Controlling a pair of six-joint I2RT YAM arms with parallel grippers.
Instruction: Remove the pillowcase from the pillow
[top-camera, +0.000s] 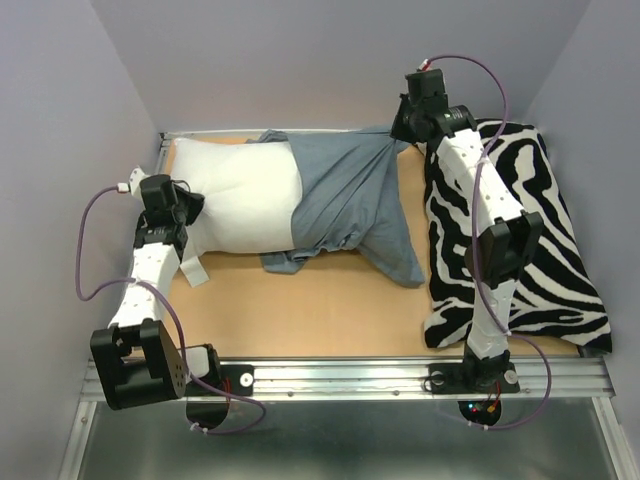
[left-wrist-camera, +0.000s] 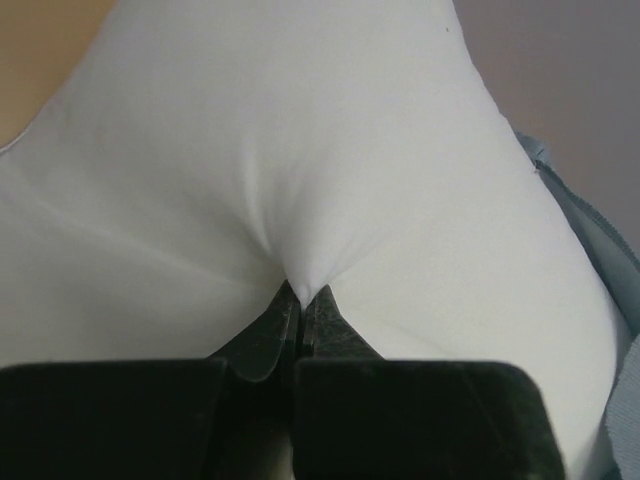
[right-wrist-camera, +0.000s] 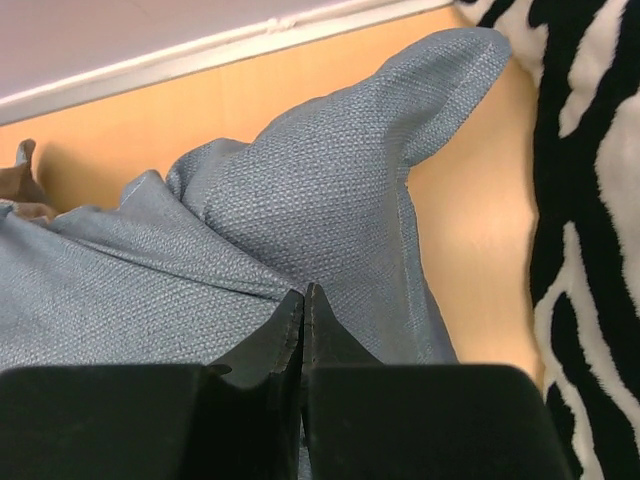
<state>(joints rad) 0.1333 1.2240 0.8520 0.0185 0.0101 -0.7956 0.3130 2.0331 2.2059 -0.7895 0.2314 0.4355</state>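
Note:
The white pillow (top-camera: 240, 195) lies at the table's left, its left half bare. The dusty blue pillowcase (top-camera: 350, 200) covers its right end and trails loosely to the right. My left gripper (top-camera: 192, 207) is shut on the pillow's left edge; in the left wrist view the white fabric (left-wrist-camera: 300, 180) puckers into the closed gripper (left-wrist-camera: 302, 290). My right gripper (top-camera: 402, 138) is shut on the pillowcase's far right corner at the back; the right wrist view shows blue weave (right-wrist-camera: 320, 200) pinched in the closed gripper (right-wrist-camera: 304, 292).
A black-and-white zebra-print cushion (top-camera: 520, 240) fills the table's right side, beside the right arm; it also shows in the right wrist view (right-wrist-camera: 590, 200). A white tag (top-camera: 193, 270) lies by the left arm. Grey walls enclose the wooden table (top-camera: 330, 310).

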